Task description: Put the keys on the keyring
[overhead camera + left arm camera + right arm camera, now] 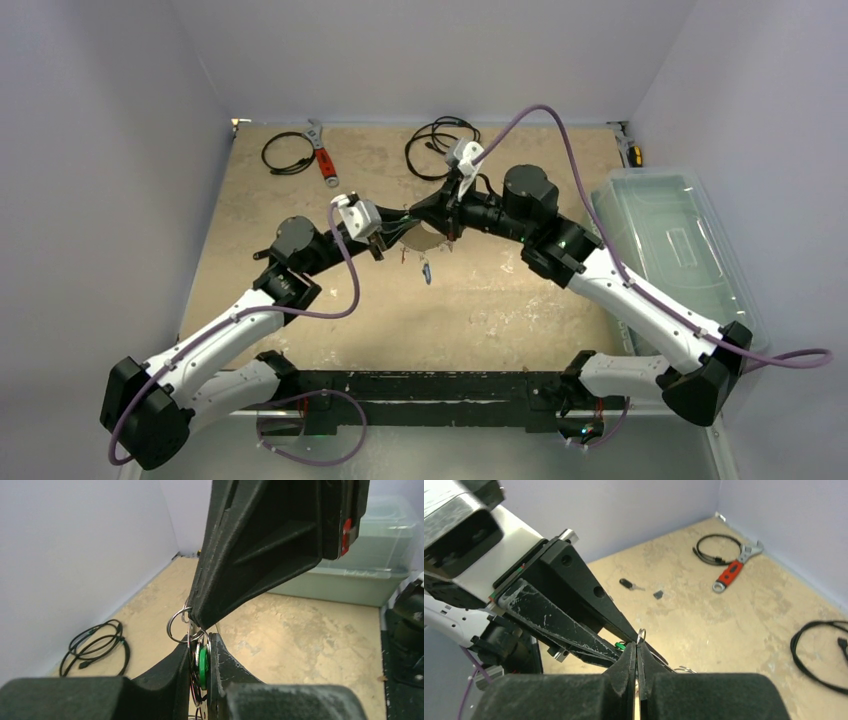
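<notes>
Clamping keys (202,665) in left pincer (201,641), right pincer (638,647) shut alongside

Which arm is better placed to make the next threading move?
Right, probably. The right pincer is shut, tips right at the small wire ring, free to steer, while the left pincer is busy clamping the green-tagged keys steady.
</notes>
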Controlling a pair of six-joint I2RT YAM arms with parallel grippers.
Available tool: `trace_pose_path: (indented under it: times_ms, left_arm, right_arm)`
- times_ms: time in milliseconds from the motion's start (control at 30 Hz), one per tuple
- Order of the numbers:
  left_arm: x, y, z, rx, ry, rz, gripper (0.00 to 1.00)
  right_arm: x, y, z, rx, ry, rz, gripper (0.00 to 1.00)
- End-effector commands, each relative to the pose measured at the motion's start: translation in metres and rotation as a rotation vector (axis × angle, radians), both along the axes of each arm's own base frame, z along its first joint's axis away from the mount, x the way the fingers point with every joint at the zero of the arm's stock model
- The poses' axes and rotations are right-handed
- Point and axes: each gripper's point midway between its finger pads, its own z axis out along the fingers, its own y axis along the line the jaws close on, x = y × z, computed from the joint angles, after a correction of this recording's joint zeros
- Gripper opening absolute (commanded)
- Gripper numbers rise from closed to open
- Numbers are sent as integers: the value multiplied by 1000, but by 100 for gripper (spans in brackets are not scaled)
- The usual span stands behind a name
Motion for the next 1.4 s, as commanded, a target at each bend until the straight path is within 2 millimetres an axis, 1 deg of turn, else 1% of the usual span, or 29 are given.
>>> trace_pose_path:
  times_ms: [0,100,167,233,300,400,467,500,567,633,733,800,867,900,933,1033,1100,1233,1367]
  left_arm:
    - [-2,2,1,109,-89,9,0]
    - [0,4,-1,130,-100,24,0]
    - [1,5,-3,144,-105,36,1]
    - [3,7,-5,156,-109,47,4]
    - [3,6,-6,163,-111,45,10]
    - [2,5,-6,163,-114,38,14]
    - [2,6,-5,164,-119,39,14]
    - [0,6,-5,163,-124,37,11]
    - [-1,7,-4,164,-133,37,7]
    - [-2,7,-2,162,-136,37,7]
    - [-4,5,-3,168,-136,25,14]
    - [-5,4,-4,171,-138,20,22]
    - [-5,5,-4,173,-143,23,24]
    - [-5,5,-3,173,-145,23,24]
    - [-5,5,-4,175,-146,25,21]
    - [-5,6,-4,180,-151,32,6]
    - [-5,5,-5,183,-153,33,1]
    - [-5,5,-5,187,-159,32,0]
    - [-7,5,-6,189,-164,32,0]
  right_arm:
    - [5,-12,23,-25,42,-71,0]
    - [-3,-12,26,-21,76,-46,0]
    - [-4,-15,28,-31,88,-55,0]
    - [-5,-16,29,-41,104,-56,0]
    - [-7,-16,31,-44,121,-47,0]
    - [-9,-13,30,-60,156,-31,0]
    - [-10,-11,29,-65,173,-27,0]
    - [-10,-10,28,-65,180,-23,0]
    - [-8,-7,24,-77,204,-21,0]
    - [-7,-4,22,-94,227,-12,0]
    - [-5,-3,22,-112,248,-17,0]
    - [-4,-3,21,-131,264,-28,0]
    - [-3,-3,18,-146,280,-29,0]
    - [-4,-2,17,-150,287,-25,0]
    - [-4,-2,15,-153,293,-20,0]
    - [-5,0,15,-155,305,-12,0]
    - [-6,2,15,-157,311,-2,0]
    - [-6,3,17,-159,311,4,0]
    - [0,2,20,-150,304,-18,0]
